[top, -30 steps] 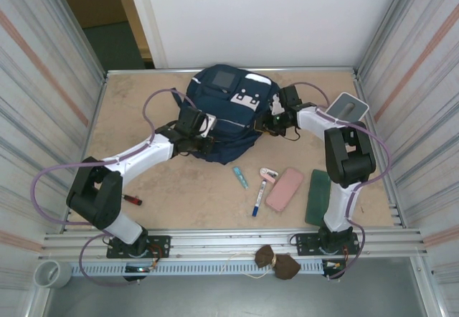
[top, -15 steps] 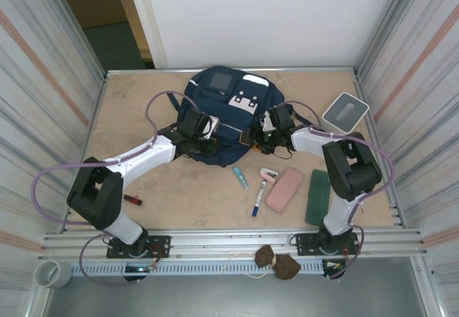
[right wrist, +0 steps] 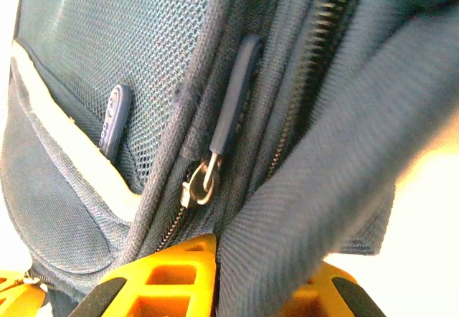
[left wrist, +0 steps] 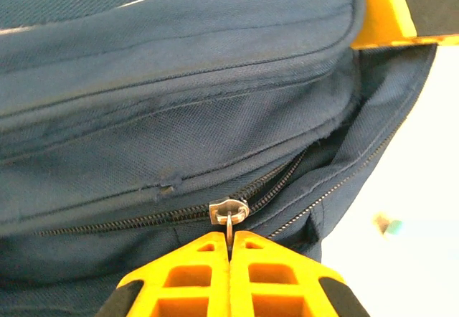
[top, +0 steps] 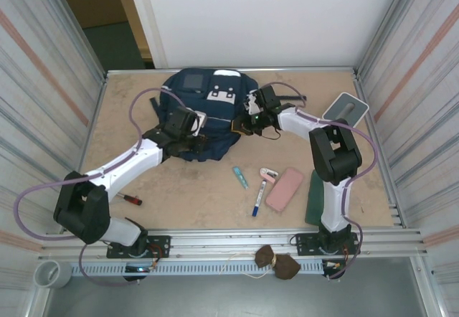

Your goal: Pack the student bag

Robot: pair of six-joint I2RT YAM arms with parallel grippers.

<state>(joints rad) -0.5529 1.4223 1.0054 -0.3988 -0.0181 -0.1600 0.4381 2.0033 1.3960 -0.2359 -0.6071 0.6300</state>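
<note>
Since a second earlier, the student bag (top: 204, 109) had slid leftward across the table (top: 186, 188), and both arms had gone with it, the right one reaching farther across. The bag lay slumped between the two grippers, touching both.

The left gripper (top: 188, 125) pressed against the bag's near-left side. In its wrist view the yellow jaws stood fully together, pinching the metal zip pull (left wrist: 229, 209) just ahead of them. The right gripper (right wrist: 258, 256) had a thick fold of the bag's fabric running between its fingers (right wrist: 165, 277) but was not yet clamped on it. A long navy zip tab (right wrist: 233, 95) hung just beyond that fold.

The bag looked soft and floppy. It would probably sag and bunch rather than hold its shape, and drag rather than lift cleanly. Sensible holds were the zip pull for opening and a seam or fold opposite to brace against the tug. Slick woven cloth might slip from a shallow pinch.

What the bag contained could not be told, as no camera showed the inside. A pink case (top: 285, 188), a green notebook (top: 318, 196) and a pen (top: 258, 201) lay loose, well behind the right gripper toward its base. A grey box (top: 345, 107) sat to that gripper's right, its contents unclear.
</note>
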